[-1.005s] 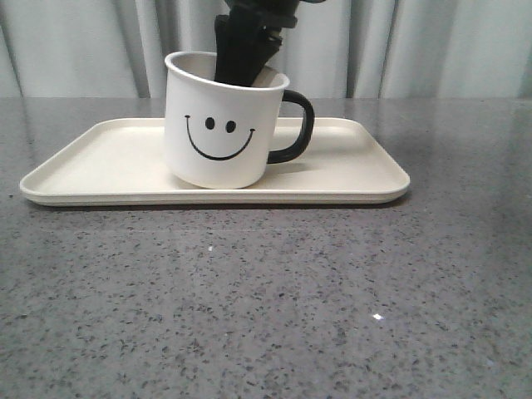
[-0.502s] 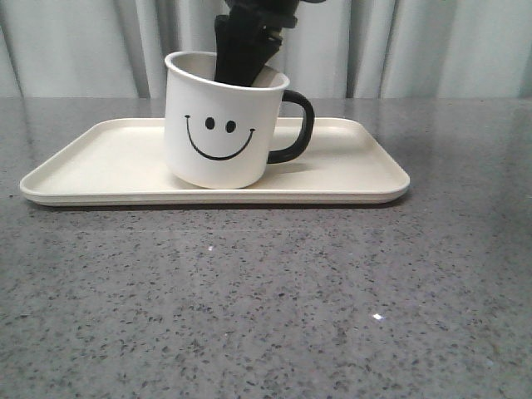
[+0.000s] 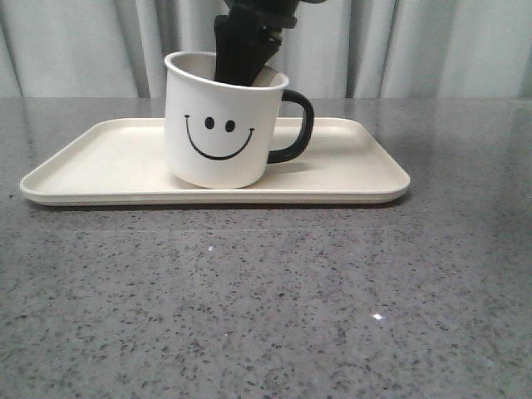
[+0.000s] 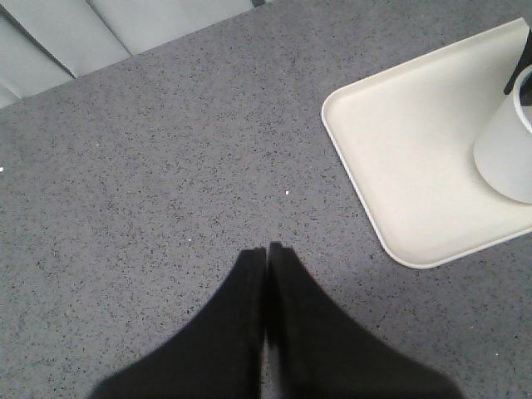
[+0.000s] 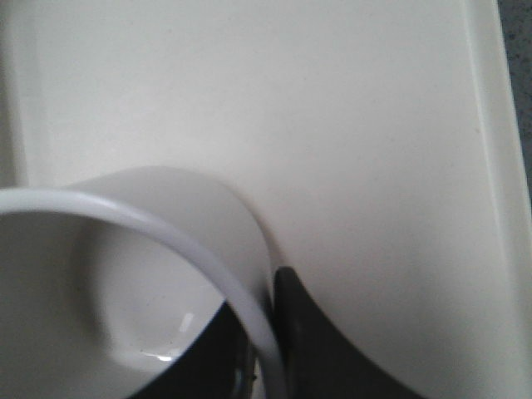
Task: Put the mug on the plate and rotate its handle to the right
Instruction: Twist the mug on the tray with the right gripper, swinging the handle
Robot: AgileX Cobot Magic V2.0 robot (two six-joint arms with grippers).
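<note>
Nothing has visibly shifted vs the earlier front frames: mug, tray and arm sit the same. I see the white cylindrical mug w/ black smiley face standing upright on the flat cream-white rectangular plate w/ low raised rim, left of plate centre. Its glossy black C-shaped handle points to the right, smiley toward the camera. My right gripper comes down from above, clamped on the mug's rim: one finger inside the cup, one outside at the wall, per right wrist view. My left gripper hangs over the speckled grey stone-look tabletop, fingers pressed together w/ nothing between them, well apart from the plate. Pale curtain behind.
</note>
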